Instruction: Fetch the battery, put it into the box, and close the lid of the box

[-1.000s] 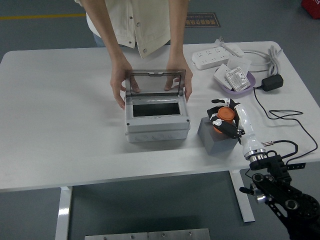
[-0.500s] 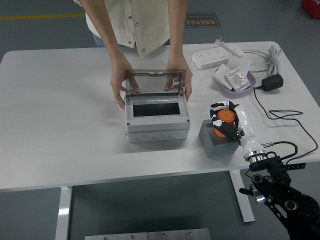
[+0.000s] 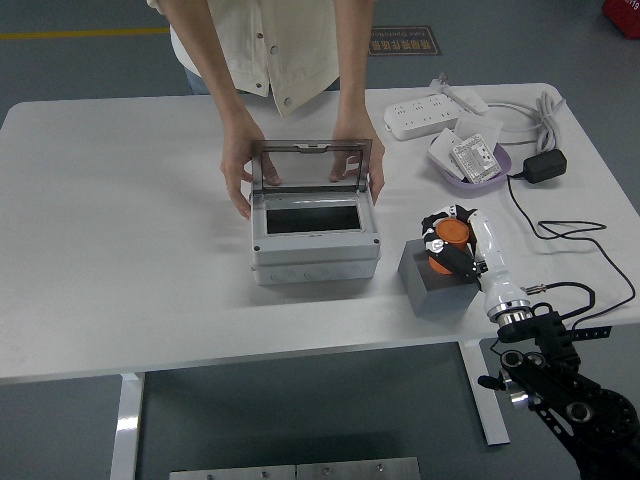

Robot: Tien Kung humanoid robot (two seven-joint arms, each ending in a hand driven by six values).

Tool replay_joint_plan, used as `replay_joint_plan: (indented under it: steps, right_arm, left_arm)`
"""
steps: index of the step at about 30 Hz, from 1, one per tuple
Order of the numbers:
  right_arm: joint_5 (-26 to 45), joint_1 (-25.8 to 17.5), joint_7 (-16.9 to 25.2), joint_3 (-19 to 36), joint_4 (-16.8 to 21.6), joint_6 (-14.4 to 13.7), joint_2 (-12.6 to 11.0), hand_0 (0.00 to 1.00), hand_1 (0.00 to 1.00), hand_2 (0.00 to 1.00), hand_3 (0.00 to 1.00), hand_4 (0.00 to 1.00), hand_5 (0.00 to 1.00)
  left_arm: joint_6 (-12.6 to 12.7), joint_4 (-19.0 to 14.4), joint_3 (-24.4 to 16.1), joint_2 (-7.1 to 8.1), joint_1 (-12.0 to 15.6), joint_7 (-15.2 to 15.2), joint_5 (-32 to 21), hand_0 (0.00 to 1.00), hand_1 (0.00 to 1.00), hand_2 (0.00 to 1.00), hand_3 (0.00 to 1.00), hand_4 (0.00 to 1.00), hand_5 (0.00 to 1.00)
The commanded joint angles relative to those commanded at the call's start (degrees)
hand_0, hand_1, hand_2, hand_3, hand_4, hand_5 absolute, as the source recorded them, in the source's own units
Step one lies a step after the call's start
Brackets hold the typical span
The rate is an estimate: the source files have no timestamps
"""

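Observation:
A grey box [image 3: 314, 240] stands mid-table with its clear lid [image 3: 311, 163] raised upright. A person at the far side holds the box with both hands, one [image 3: 237, 178] at its left and one [image 3: 366, 165] at its right. An orange battery [image 3: 449, 241] stands on a dark grey block [image 3: 432, 283] to the right of the box. My right hand [image 3: 446, 240] has its fingers closed around the battery, just above the block. The left arm is out of view.
A white power strip [image 3: 432, 115] and a purple dish [image 3: 467, 170] with small white parts sit at the back right. A black adapter [image 3: 543, 166] and cables [image 3: 560, 232] lie along the right edge.
My right hand with the battery has shifted slightly, staying over the block. The person's hands and the box have not moved.

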Motion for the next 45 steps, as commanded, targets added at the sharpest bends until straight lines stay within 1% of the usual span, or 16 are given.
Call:
replay_joint_plan:
  steps: [3,4,9,10,15,16,21,22,27,32,38,45]
  right_arm:
    - [-0.8,0.1,-0.3,0.0,0.1,-0.3,-0.1,0.285,0.305,0.328,0.287,0.002,0.002]
    - [-0.9,0.2,-0.4,0.0,0.1,-0.4,-0.1,0.282,0.296,0.319,0.256,0.002,0.002]
    - [-1.7,0.8,-0.8,0.0,0.2,-1.0,-0.3,0.282,0.296,0.319,0.256,0.002,0.002]
    - [-1.9,1.0,-0.8,0.0,0.2,-1.1,-0.3,0.192,0.225,0.26,0.213,0.002,0.002]
    - [-2.5,2.6,-0.9,0.2,0.3,-1.6,-0.7,0.192,0.225,0.26,0.213,0.002,0.002]
    - [-2.6,3.0,-1.0,0.2,0.3,-1.6,-0.8,0.166,0.204,0.233,0.246,0.002,0.002]
    - [-3.2,5.3,-1.3,0.4,0.2,-1.6,-1.2,0.166,0.204,0.233,0.246,0.002,0.002]
    - [-3.3,5.6,-1.3,0.5,0.2,-1.6,-1.3,0.086,0.221,0.256,0.251,0.002,0.002]
    - [-3.9,7.8,-1.7,0.1,0.1,-1.6,-1.4,0.086,0.221,0.256,0.251,0.002,0.002]
    - [-7.9,10.2,-3.8,-1.0,-0.4,-1.4,-1.0,0.086,0.222,0.256,0.25,0.002,0.002]
    - [-14.9,13.6,-7.8,-3.1,-1.2,-0.6,0.3,0.085,0.222,0.257,0.248,0.002,0.002]
    - [-23.7,18.6,-12.4,-6.2,-2.9,1.7,2.2,0.083,0.222,0.256,0.248,0.002,0.002]
  left_arm:
    - [0.0,0.0,-0.1,0.02,0.0,0.0,0.1,0.643,0.747,0.617,0.554,0.703,0.238]
    - [0.0,0.0,-0.1,0.02,0.0,0.0,0.1,0.643,0.747,0.617,0.554,0.704,0.238]
    - [0.1,0.0,-0.3,0.04,-0.1,0.0,0.3,0.643,0.747,0.617,0.554,0.704,0.238]
    - [0.1,0.0,-0.3,0.04,-0.1,0.0,0.3,0.643,0.747,0.617,0.554,0.703,0.238]
    - [0.0,0.0,-0.5,0.03,-0.2,0.1,0.6,0.643,0.747,0.617,0.554,0.703,0.238]
    - [0.0,0.0,-0.5,0.03,-0.2,0.2,0.6,0.643,0.747,0.617,0.554,0.703,0.238]
    - [-0.1,0.0,-0.2,0.04,-0.3,0.3,0.5,0.643,0.747,0.617,0.554,0.703,0.238]
    - [-0.1,0.0,-0.1,0.05,-0.3,0.3,0.4,0.643,0.747,0.617,0.554,0.704,0.238]
    - [-0.2,0.0,0.1,0.06,-0.4,0.5,0.2,0.643,0.747,0.617,0.554,0.704,0.238]
    - [-0.2,0.0,0.8,0.13,-0.6,0.5,-0.5,0.643,0.747,0.617,0.554,0.704,0.238]
    - [-0.3,0.0,0.5,0.24,-0.6,0.6,-0.3,0.643,0.747,0.617,0.554,0.703,0.238]
    - [-0.3,0.0,0.5,0.44,-0.7,0.8,-0.3,0.643,0.747,0.617,0.554,0.704,0.238]
